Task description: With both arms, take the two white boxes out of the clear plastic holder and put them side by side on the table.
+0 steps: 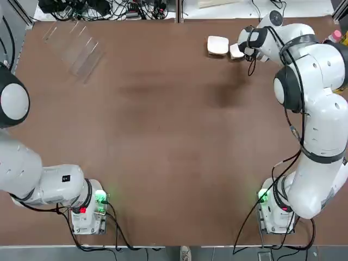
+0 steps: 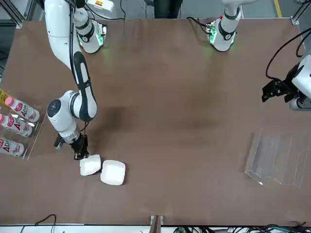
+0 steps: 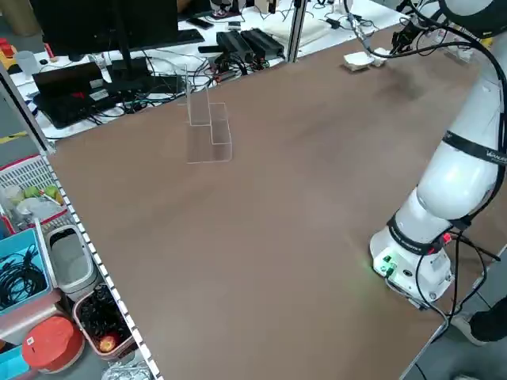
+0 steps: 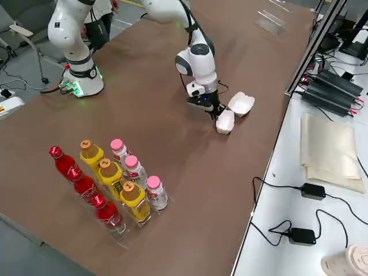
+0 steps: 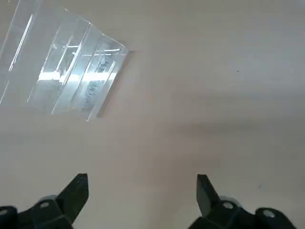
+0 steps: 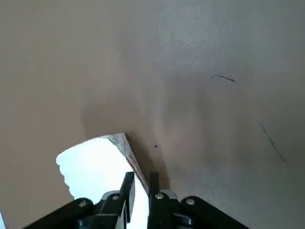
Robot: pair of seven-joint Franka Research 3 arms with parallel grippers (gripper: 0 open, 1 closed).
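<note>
Box (image 2: 90,165) lies just under the right gripper (image 6: 141,174), whose jaws stand slightly apart, no hold evident, with its twin (image 2: 113,173) close leftward; left gripper (image 5: 142,175), wide open, empty, waits near the holder (image 5: 71,67).

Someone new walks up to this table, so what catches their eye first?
Probably the big white right arm, reaching across the table to its far side, its claw at one of two small white boxes. Next, likely the red, yellow and pink-capped bottles in a clear rack, standing on the table at the robot's right.
</note>
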